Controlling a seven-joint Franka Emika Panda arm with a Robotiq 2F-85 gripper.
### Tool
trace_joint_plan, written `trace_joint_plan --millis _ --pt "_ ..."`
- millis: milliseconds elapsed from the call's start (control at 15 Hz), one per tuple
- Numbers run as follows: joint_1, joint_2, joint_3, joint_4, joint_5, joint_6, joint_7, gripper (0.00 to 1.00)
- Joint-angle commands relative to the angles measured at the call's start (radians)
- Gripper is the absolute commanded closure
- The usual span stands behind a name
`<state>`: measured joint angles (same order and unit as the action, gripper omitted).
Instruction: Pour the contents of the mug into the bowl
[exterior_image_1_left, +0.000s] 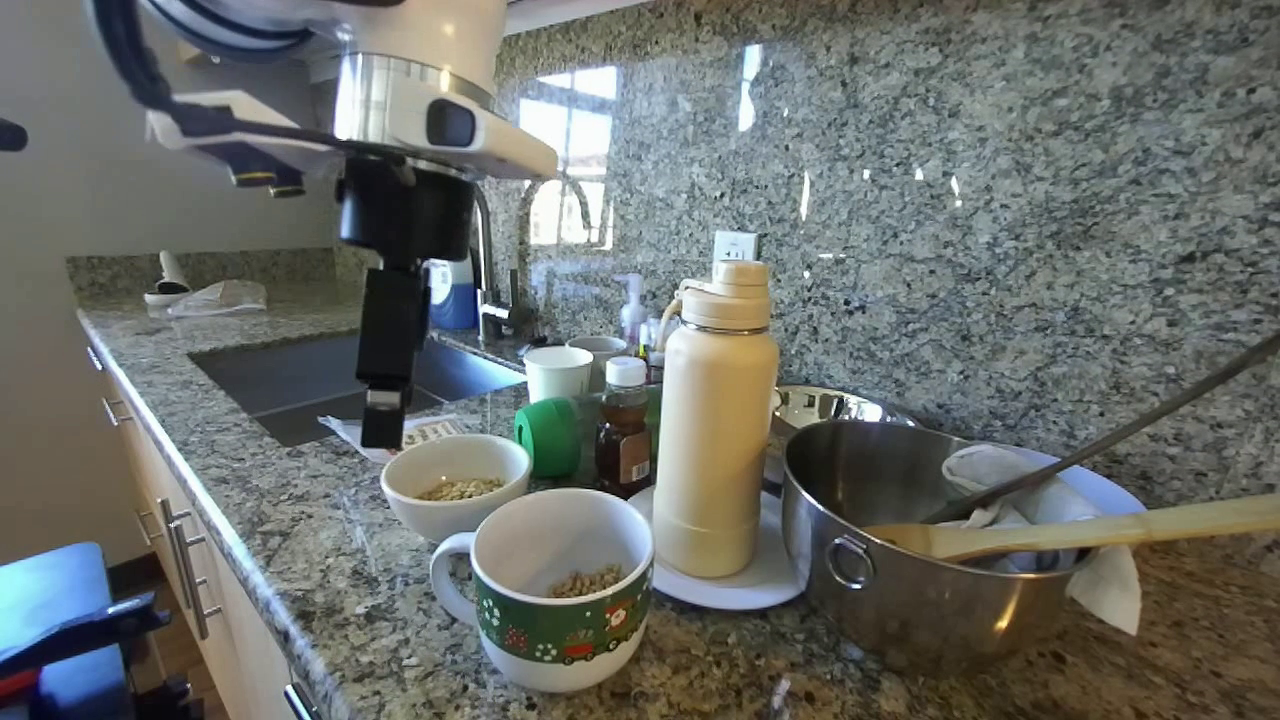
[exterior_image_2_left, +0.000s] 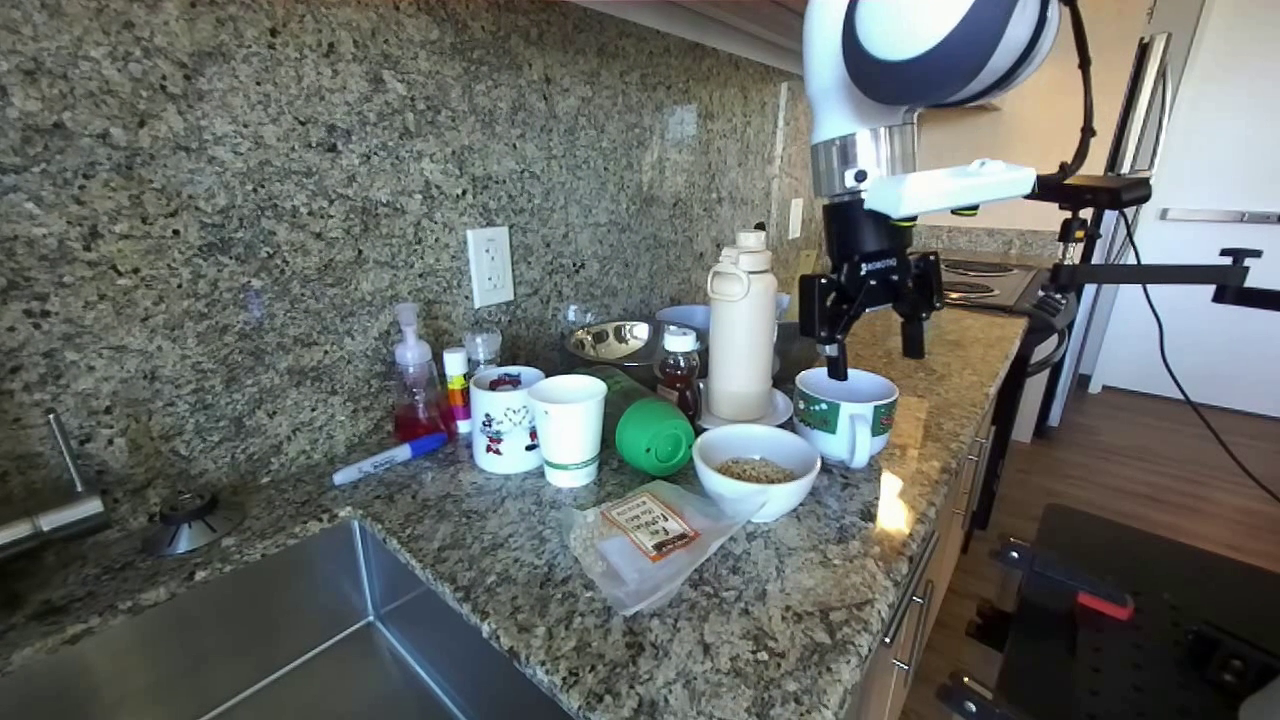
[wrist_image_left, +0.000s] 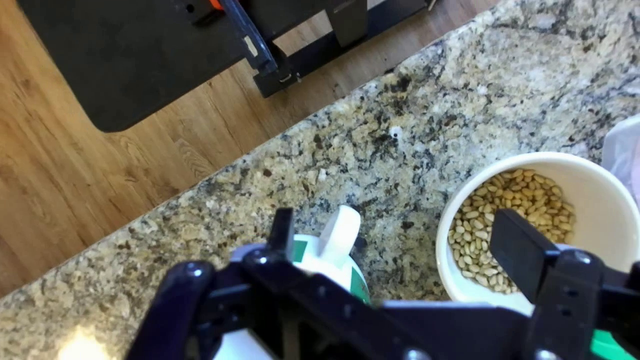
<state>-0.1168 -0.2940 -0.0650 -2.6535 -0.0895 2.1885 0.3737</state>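
The mug (exterior_image_1_left: 560, 625) stands upright on the counter, white with a green band; pale grains lie inside it. Its handle shows in an exterior view (exterior_image_2_left: 858, 440) and the wrist view (wrist_image_left: 341, 232). The white bowl (exterior_image_1_left: 445, 515) stands beside it, also holding pale grains; it shows in an exterior view (exterior_image_2_left: 755, 490) and the wrist view (wrist_image_left: 444, 240). My gripper (exterior_image_2_left: 875, 355) is open and empty, in the air above them, fingers pointing down. In the wrist view its fingers (wrist_image_left: 397, 230) overlap the mug and bowl; its body hides much of the mug.
A tall cream bottle (exterior_image_1_left: 712, 460) on a white plate (exterior_image_1_left: 690, 592) and a steel pot (exterior_image_1_left: 930, 620) with utensils stand by the mug. A honey bottle (exterior_image_1_left: 624, 440), green container (exterior_image_2_left: 652, 435), paper cup (exterior_image_2_left: 570, 430) and plastic bag (exterior_image_2_left: 650, 545) surround the bowl. A sink (exterior_image_2_left: 300, 620) lies beyond.
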Motion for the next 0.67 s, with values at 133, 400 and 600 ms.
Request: trace_joint_plan --millis 133,400,600 --pt "0.010 -0.032 -0.005 0.104 0.004 -0.197 -0.231 0.00" --pt "0.015 -0.028 -0.007 0.150 -0.008 -0.262 -0.335 0.00" --pt "0.011 -0.017 -0.005 0.142 -0.007 -0.228 -0.314 0.00"
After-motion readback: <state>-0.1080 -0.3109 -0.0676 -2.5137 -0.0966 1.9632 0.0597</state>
